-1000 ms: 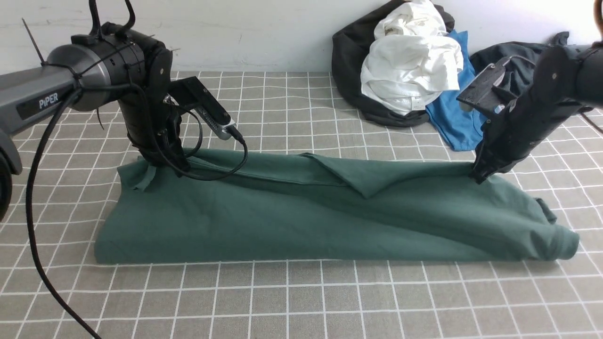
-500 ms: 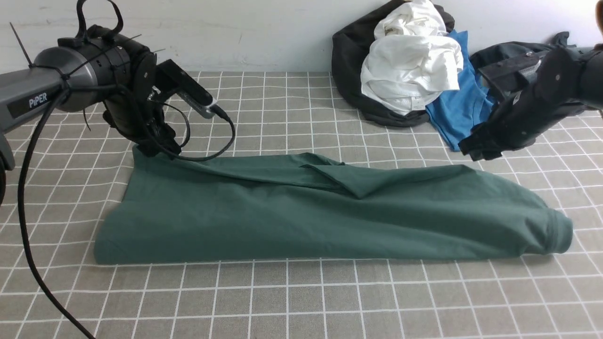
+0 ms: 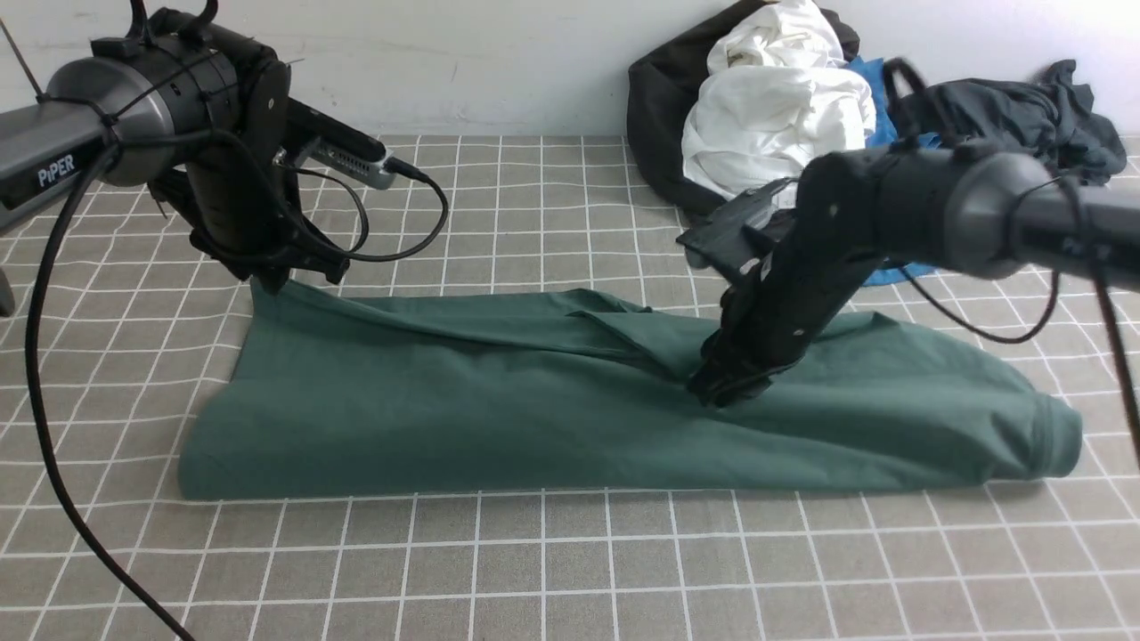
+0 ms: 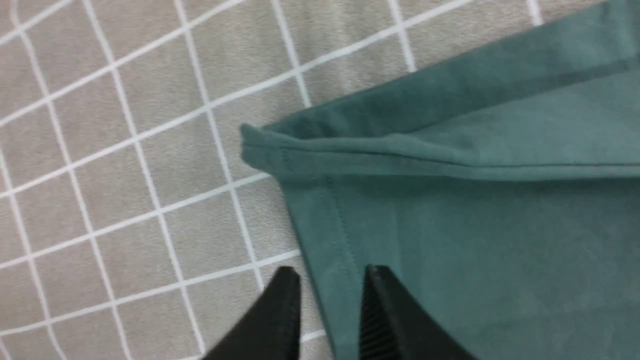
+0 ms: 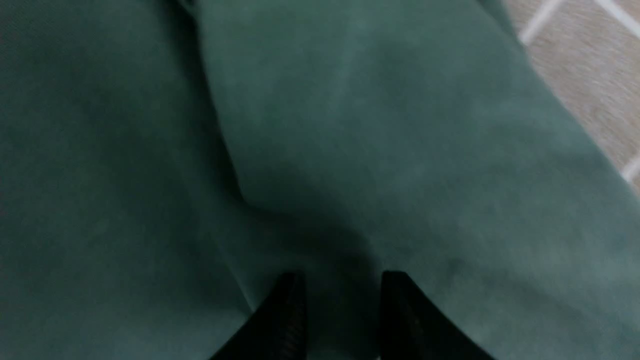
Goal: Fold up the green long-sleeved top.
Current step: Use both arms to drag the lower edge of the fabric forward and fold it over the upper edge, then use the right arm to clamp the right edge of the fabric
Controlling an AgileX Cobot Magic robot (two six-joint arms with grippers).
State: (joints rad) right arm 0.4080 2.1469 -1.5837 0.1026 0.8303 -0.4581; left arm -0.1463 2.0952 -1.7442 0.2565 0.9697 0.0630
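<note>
Checked grey tablecloth (image 3: 570, 570) carried the green top (image 3: 427, 418), lying in a long folded band. Soft, light and limp, it probably wanted pinching at hemmed corners. Left claw (image 3: 298, 274) hung slightly apart at its far corner; right claw (image 3: 726, 390), likewise apart, touched mid-band.

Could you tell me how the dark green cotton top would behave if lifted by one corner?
Probably floppy: the dark green cotton top lies in soft folds. Likely it would drape and unfold, as its layers rest loose.
</note>
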